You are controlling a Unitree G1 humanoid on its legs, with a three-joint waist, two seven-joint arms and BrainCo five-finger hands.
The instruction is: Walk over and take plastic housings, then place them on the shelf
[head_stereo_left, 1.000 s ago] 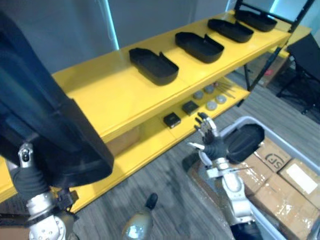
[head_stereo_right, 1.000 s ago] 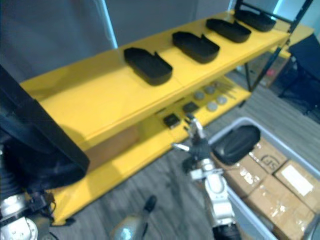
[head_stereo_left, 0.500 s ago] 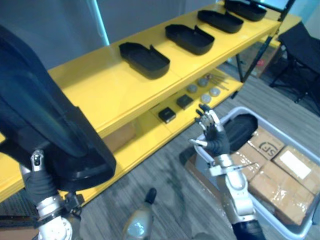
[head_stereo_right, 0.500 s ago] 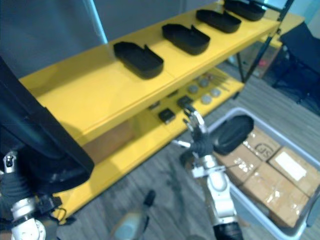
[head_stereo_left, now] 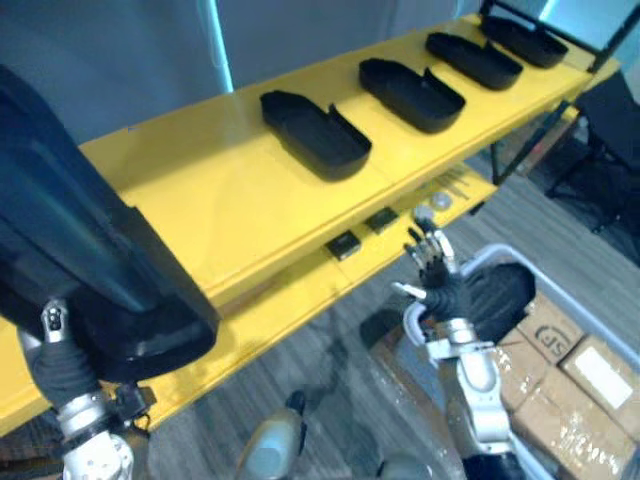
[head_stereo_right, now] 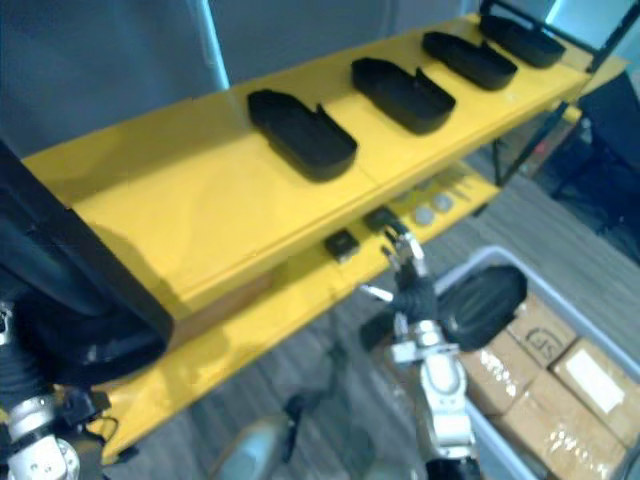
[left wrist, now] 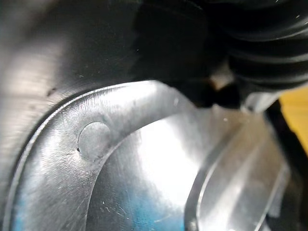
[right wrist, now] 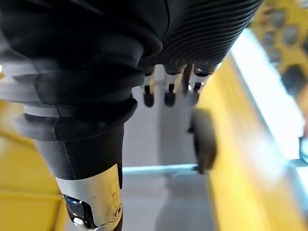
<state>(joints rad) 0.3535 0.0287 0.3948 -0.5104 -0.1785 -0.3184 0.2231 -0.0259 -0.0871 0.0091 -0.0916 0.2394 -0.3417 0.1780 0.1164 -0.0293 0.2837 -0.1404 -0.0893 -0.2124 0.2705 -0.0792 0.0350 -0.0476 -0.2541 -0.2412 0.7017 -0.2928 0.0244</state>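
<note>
On top of the yellow shelf, four black plastic housings lie in a row, so I think that much of the job is done. Low down in front of the shelf's near end, my left hand is under a big black housing that sits very close to my eyes. The housing hides how that hand grips it, so I cannot tell. It is not on the shelf yet. I see bare yellow board between it and the nearest housing in the row, and I think it should go there. My right hand is in front of the shelf's lower board, spread wide and holding nothing. Just past it, away from the shelf, is a grey bin with another black housing lying beside brown boxes. So I guess two housings are left to place: the one I carry and the one in the bin.
</note>
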